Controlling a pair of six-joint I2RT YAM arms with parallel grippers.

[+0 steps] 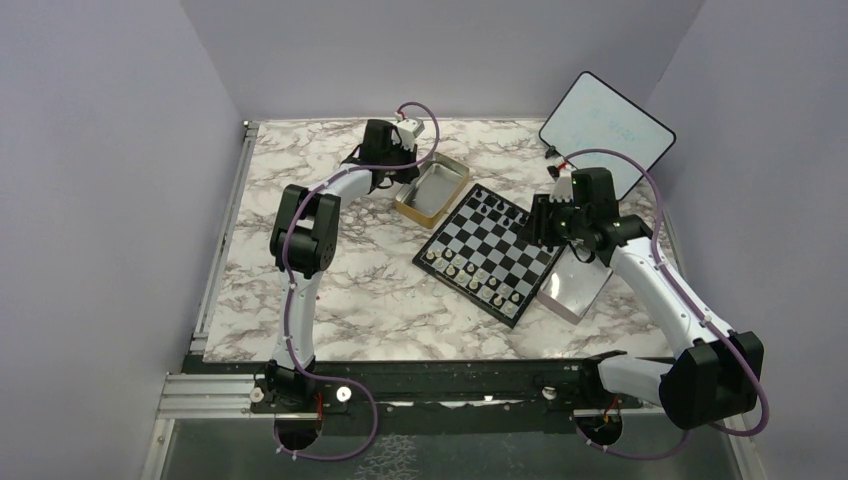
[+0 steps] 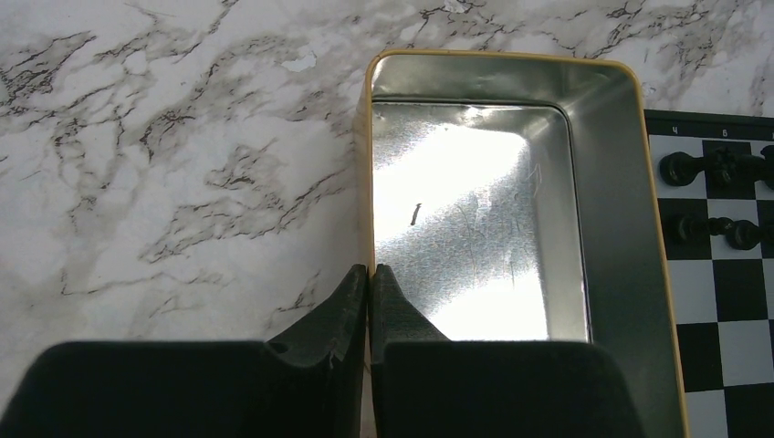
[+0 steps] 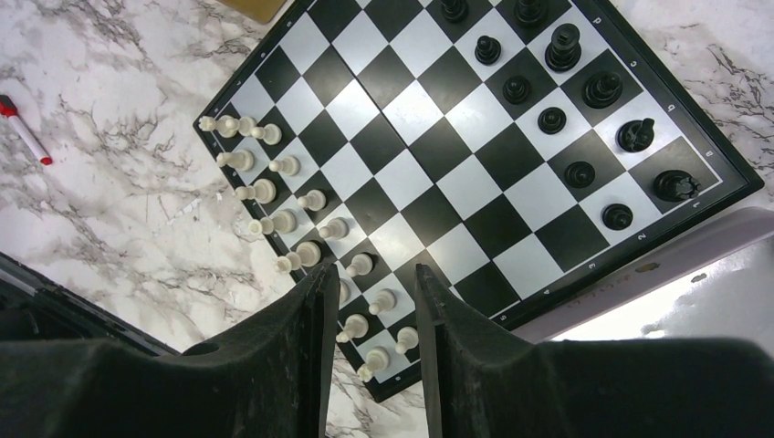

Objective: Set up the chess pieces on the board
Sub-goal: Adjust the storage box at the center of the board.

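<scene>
The board [image 1: 490,245] lies turned like a diamond at mid-table. Black chess pieces [image 3: 584,91] stand in two rows along one side of the board [image 3: 456,137], and pale pieces [image 3: 283,196] in two rows along the opposite side. My right gripper [image 3: 376,274] hangs open above the black rows, with nothing between its fingers. It sits over the board's right corner [image 1: 545,222]. My left gripper [image 2: 370,271] is shut, and the left wall of the empty gold tin [image 2: 475,219] runs between its fingertips. A few black pieces [image 2: 721,169] show past the tin.
The gold tin [image 1: 432,190] touches the board's far-left edge. A pale lid [image 1: 575,290] lies under the board's right edge. A white tablet [image 1: 607,130] leans at the back right. A red marker [image 3: 25,130] lies on the marble.
</scene>
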